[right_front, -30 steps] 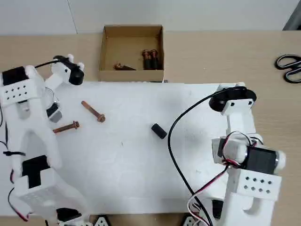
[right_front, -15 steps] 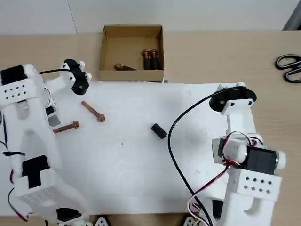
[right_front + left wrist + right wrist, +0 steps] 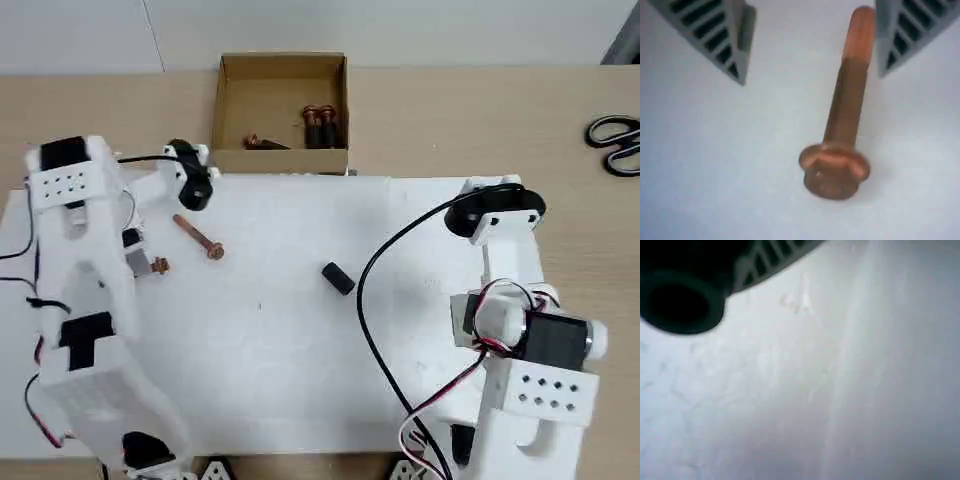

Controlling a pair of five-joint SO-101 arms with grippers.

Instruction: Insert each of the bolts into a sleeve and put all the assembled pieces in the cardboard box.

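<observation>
My left gripper (image 3: pixel 810 40) is open and hangs over a copper bolt (image 3: pixel 840 130) that lies on the white foam sheet (image 3: pixel 300 370), its shaft between the grey fingers (image 3: pixel 715 35). In the high view this gripper (image 3: pixel 136 256) covers most of that bolt (image 3: pixel 160 265). A second bolt (image 3: pixel 198 237) lies just to its right. One black sleeve (image 3: pixel 338 278) rests near the sheet's middle. At the sheet's right side my right gripper (image 3: pixel 463 322) points down, with a black sleeve (image 3: pixel 680 305) held against its grey finger (image 3: pixel 775 260). The cardboard box (image 3: pixel 228 100) holds assembled pieces (image 3: pixel 320 125).
Scissors (image 3: pixel 615 132) lie on the wooden table at the far right. A black cable (image 3: pixel 375 290) loops from the right arm across the sheet. The sheet's lower middle is bare foam.
The left arm has swung to the right and its gripper has come over the left bolt, now covering most of it. The right arm, the loose sleeve and the other bolt have stayed put.
</observation>
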